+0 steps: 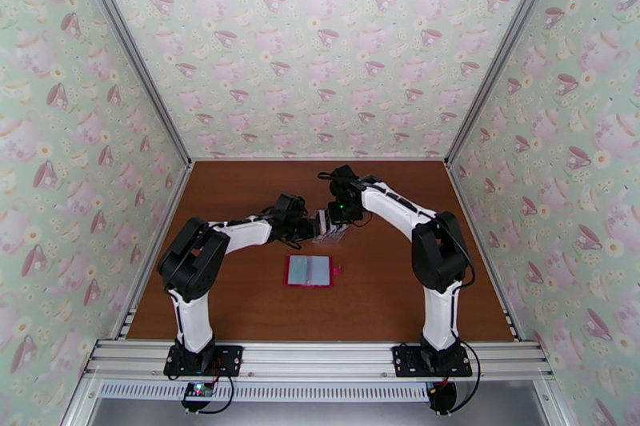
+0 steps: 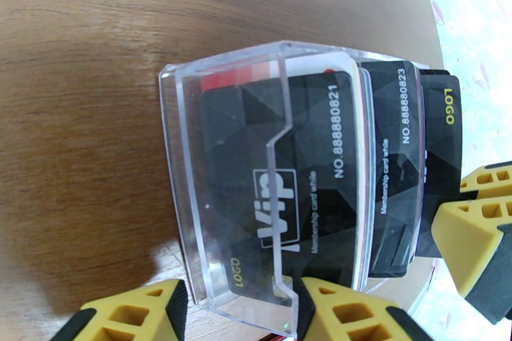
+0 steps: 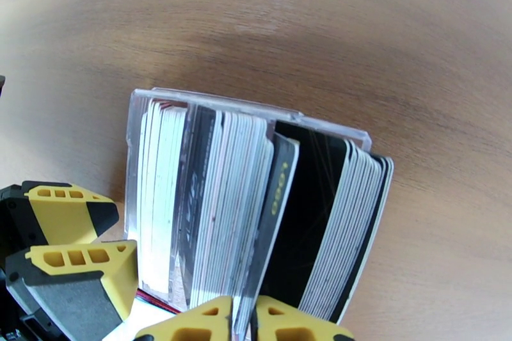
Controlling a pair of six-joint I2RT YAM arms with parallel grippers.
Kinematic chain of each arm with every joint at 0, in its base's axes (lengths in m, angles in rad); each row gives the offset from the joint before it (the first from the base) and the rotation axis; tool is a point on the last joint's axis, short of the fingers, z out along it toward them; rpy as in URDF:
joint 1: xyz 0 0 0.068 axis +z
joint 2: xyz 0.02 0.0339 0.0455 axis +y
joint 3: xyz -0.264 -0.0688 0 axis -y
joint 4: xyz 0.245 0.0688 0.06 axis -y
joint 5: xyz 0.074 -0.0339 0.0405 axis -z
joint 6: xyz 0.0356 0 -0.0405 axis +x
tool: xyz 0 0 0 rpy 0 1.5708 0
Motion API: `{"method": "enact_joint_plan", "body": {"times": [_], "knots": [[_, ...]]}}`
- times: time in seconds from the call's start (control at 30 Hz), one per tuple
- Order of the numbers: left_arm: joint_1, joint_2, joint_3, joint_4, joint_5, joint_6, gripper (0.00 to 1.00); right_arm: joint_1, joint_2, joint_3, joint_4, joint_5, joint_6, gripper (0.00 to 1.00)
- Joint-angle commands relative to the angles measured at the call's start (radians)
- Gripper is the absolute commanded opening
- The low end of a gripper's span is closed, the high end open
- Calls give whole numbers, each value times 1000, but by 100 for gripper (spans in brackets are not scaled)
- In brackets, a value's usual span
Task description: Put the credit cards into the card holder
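The left gripper [image 2: 240, 313] clamps its yellow fingers [image 2: 137, 313] on the near end of a clear plastic stand [image 2: 182, 169], one finger against the outer wall and the other at the notched front panel. The right gripper [image 3: 245, 322] comes at the same stand from the opposite side. Its fingertips stand only narrowly apart, either side of the edge of a black card [image 3: 274, 221] printed "LOGO" in yellow. Whether they press that card or merely flank it cannot be told.

Both arms meet over the middle of a brown wood-grain table [image 1: 240, 292]. It is boxed in on three sides by walls papered in pale green with pink teacups and teapots [image 1: 320, 44], and aluminium posts mark the corners. An aluminium rail [image 1: 320, 360] along the near edge carries the two arm bases.

The stand sits on the table with the credit cards [image 2: 307, 163] packed on edge in its slots. From the right wrist they read as a block of white-edged cards at one end, black cards at the other, and the "LOGO" card leaning between the two. The left wrist view shows black faces marked "Vip" and "Membership card", with numbers in white.

The card holder [image 1: 310, 270], a red wallet, lies open and flat on the table, nearer the arm bases than the stand and apart from it. Its pale inner pockets face up and its snap tab [image 1: 337, 269] points toward the right arm.
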Motion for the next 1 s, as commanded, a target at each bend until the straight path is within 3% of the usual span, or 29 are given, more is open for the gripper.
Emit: {"method": "enact_joint_plan", "body": {"times": [0.0,0.4,0.57,0.97], "knots": [[4,39,-29,-70,-2,1,50,-3,40,53,-7,-7,10,18],[4,43,-23,-67,6,0,50,-16,84,126,-31,-23,21,11],[4,43,-16,-69,8,0,50,-16,61,119,-28,-23,41,0],[0,22,55,-128,-1,13,51,-16,-78,74,-8,34,115,0]]}}
